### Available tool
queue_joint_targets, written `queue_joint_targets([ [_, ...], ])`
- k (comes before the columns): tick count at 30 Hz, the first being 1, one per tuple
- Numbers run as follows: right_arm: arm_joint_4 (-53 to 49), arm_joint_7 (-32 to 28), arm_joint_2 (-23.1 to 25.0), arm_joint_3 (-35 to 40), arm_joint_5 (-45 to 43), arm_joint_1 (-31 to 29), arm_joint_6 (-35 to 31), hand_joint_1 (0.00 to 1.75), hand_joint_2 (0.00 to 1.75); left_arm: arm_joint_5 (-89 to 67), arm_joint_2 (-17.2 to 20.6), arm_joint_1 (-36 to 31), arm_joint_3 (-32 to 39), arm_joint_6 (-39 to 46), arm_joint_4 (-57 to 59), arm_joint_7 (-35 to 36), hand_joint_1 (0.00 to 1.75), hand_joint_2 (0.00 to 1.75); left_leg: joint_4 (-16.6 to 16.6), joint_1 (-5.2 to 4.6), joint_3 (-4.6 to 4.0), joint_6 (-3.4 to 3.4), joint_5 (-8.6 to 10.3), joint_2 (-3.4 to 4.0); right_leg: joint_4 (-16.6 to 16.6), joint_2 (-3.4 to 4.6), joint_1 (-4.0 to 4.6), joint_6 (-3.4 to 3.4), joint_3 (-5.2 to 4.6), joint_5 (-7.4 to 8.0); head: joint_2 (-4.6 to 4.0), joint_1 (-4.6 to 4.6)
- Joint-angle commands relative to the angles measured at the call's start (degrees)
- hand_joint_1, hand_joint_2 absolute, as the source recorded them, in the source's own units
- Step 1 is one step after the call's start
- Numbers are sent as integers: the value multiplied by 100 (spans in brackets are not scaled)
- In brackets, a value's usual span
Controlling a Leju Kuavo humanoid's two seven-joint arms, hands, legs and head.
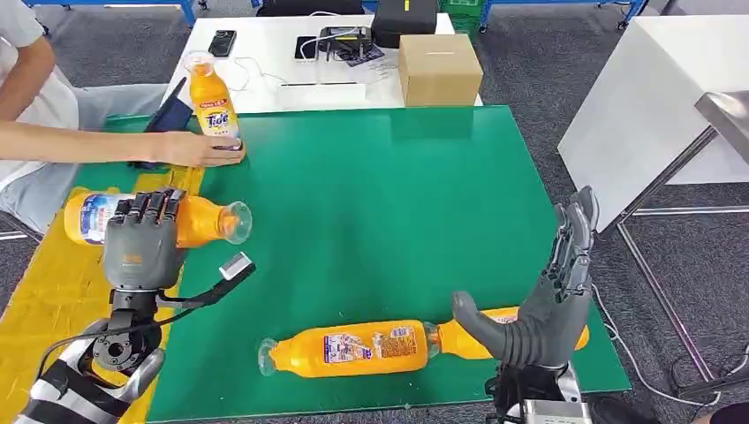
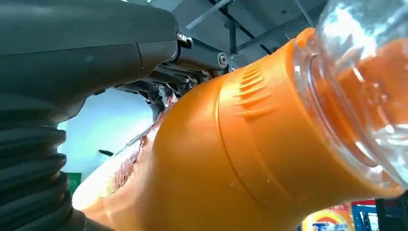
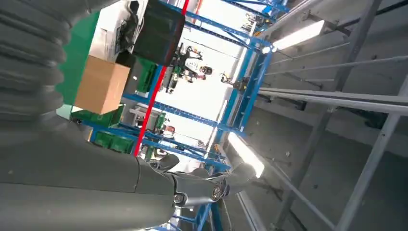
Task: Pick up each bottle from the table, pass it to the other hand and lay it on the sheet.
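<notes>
At 6 o'clock on the green mat [image 1: 397,194], nearest the robot, an orange bottle [image 1: 349,348] lies on its side, clear cap toward 9 o'clock, label up. A second orange bottle [image 1: 472,337] lies end to end with it toward 3 o'clock, largely hidden behind the right hand [image 1: 548,300]. That hand stands upright at 4 o'clock with nothing in it, fingers [image 1: 574,225] straight and close together pointing toward 12 o'clock, thumb spread toward the bottles; whether the thumb touches the second bottle cannot be told. The right wrist view looks past the thumb [image 3: 202,187] to blue shelving and a cardboard box [image 3: 101,84].

At 8 o'clock, the left hand [image 1: 141,243] grips a third orange bottle [image 1: 190,219] held level, fingers curled over its body, clear cap toward 3 o'clock. It hangs over the edge where the mat meets the yellow sheet [image 1: 44,291]. The left wrist view shows this bottle [image 2: 231,159] close up against the hand [image 2: 86,53].

At 10 o'clock, a person's hand [image 1: 199,148] rests on the mat around the base of a fourth bottle [image 1: 215,99], upright and labelled Tide.

At 12 o'clock, beyond the mat, the cardboard box [image 1: 439,69] sits on a white table [image 1: 265,84] alongside a phone [image 1: 222,41] and a black case [image 1: 404,21].
</notes>
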Motion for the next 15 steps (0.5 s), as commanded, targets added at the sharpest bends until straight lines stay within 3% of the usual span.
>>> queue_joint_targets([
  [1, 153, 15, 33, -135, -24, -143, 7, 0, 175, -8, -153, -244, -52, -16, 356, -2, 175, 175, -2, 5, 13, -5, -2, -5, -6, -5, 6, -12, 17, -3, 0, -2],
  [4, 196, 32, 29, -121, -39, -179, 49, 0, 175, -8, -175, -298, -194, -72, 484, -15, 175, 175, -1, 2, 5, -2, 0, -4, -3, -5, 3, -6, 8, -2, 0, -2],
  [7, 258, 53, 33, -123, -79, -238, 95, 0, 175, -8, -592, -225, 104, -80, 830, -540, 175, 175, -6, 0, 12, -2, 1, -6, -7, -6, 0, -6, 15, -2, 0, 0],
  [8, 281, 60, 29, -121, -99, -268, 129, 0, 175, 129, -899, -171, 402, -184, 1026, -972, 175, 175, -8, 3, 18, -3, 0, -7, -11, -7, 3, -9, 23, -2, 0, -2],
  [10, 310, 68, 25, -119, -132, -319, 184, 0, 175, 550, -1114, -209, 676, -387, 1311, -1501, 175, 175, -10, 2, 19, -2, 2, -8, -14, -8, 2, -8, 24, 0, 0, -2],
  [15, 420, 116, 62, -102, -160, -457, 268, 0, 175, 605, -1235, -453, 979, -574, 2139, -1623, 175, 175, -6, 1, 10, -3, 3, 0, -6, 0, 1, -7, 13, 3, 0, 0],
])
